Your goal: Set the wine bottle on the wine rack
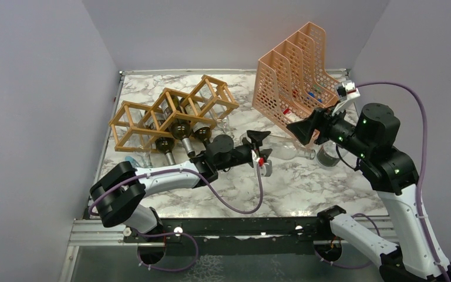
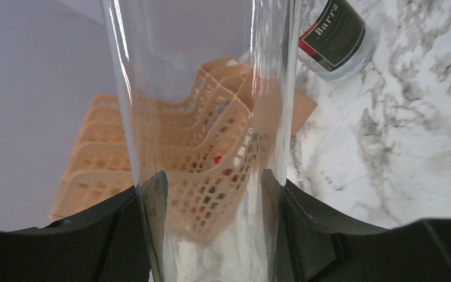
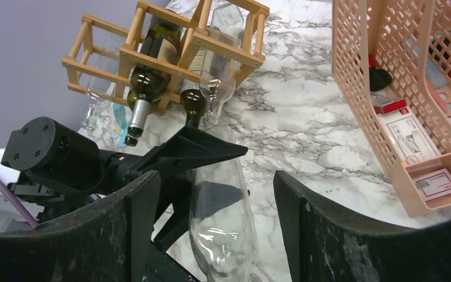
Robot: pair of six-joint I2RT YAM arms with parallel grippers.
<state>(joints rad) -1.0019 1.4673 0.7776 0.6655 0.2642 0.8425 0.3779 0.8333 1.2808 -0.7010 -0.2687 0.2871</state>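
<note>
Clamped from both sides on clear glass, the left gripper holds the wine bottle lying level at mid-table. The right gripper stands with jaws wide, well above the bottle. Around them lie the marble table, a peach mesh file holder at back right, and the wooden wine rack at back left, well apart from the bottle. The rack holds 3 dark bottles, necks pointing toward the arms. A small labelled container sits near the right arm. With only 1 grip, set toward 1 end of smooth glass, the bottle could droop or slide as it moves to the right gripper. It could also clip the open right fingers. Whether the bottle rests on the marble or hangs just above it is unclear, and see-through glass in the rack makes the free cells hard to judge.
</note>
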